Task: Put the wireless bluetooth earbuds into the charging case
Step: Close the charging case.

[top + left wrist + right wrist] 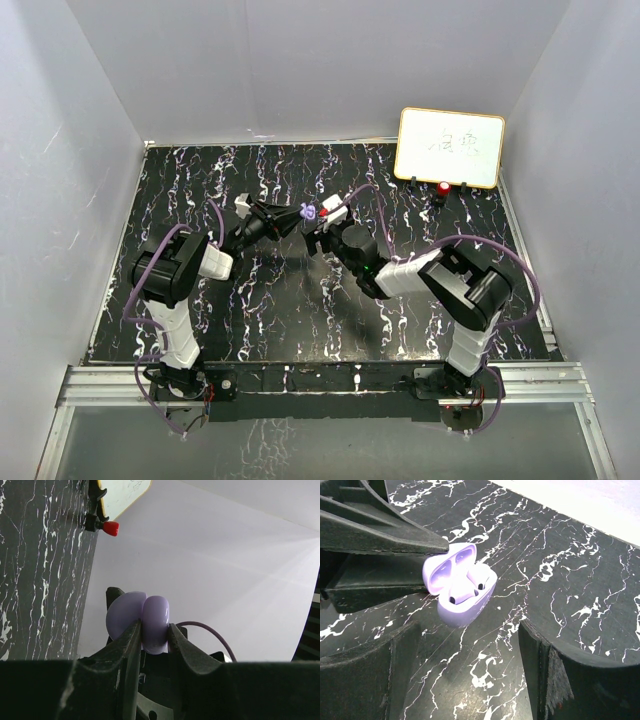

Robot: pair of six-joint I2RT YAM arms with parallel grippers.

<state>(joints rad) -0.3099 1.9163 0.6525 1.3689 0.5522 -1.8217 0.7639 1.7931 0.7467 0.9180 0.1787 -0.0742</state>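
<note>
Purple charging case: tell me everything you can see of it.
The charging case is glossy pale purple plastic, rounded, its hinged lid swung open. Two matching earbuds sit in its wells, dark tips showing. The left end effector is shut on its lid, holding it tilted, apparently clear of the marbled table.

Whiteboard, standing at the far right of the desk: faint handwritten marks near its centre, too pale and small to read. No other text, label or number is legible in any view.
</note>
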